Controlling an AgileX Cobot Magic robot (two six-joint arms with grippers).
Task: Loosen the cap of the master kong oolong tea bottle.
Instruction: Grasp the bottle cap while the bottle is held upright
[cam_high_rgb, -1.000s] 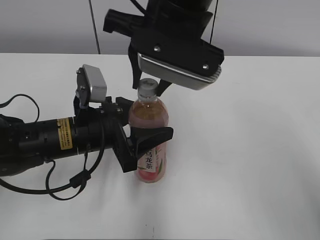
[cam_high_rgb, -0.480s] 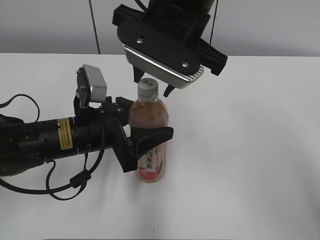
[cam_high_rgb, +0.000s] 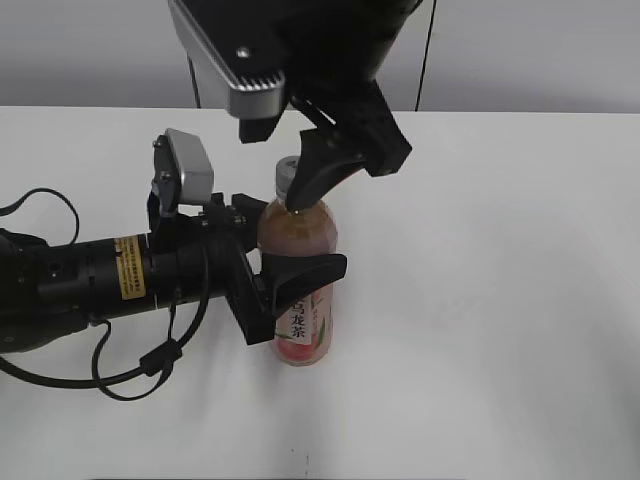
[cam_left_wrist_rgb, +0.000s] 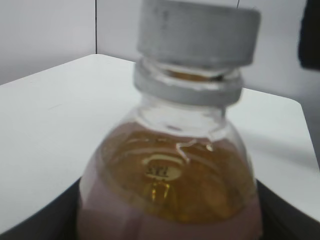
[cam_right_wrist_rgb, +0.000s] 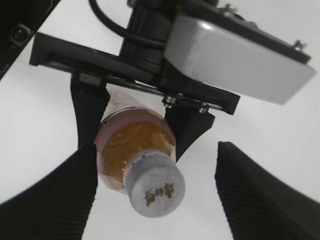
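Standing upright on the table (cam_high_rgb: 500, 300), the bottle (cam_high_rgb: 300, 290) is clamped at its body by the left gripper (cam_high_rgb: 285, 290), steadying it against twisting. Above, the right gripper (cam_right_wrist_rgb: 155, 192) hangs with jaws apart, straddling the cap (cam_right_wrist_rgb: 155, 191) without touching it, apparently ready to close.

The exterior view looks down at a slant across the desk (cam_high_rgb: 500, 330) toward its far edge, taking in both arms and the whole bottle (cam_high_rgb: 298, 262). The left wrist view sits very close, level with the bottle's shoulder, facing sideways at the cap (cam_left_wrist_rgb: 198, 31). The right wrist view looks straight down on the cap from just above. All three share the bottle's cap and neck.
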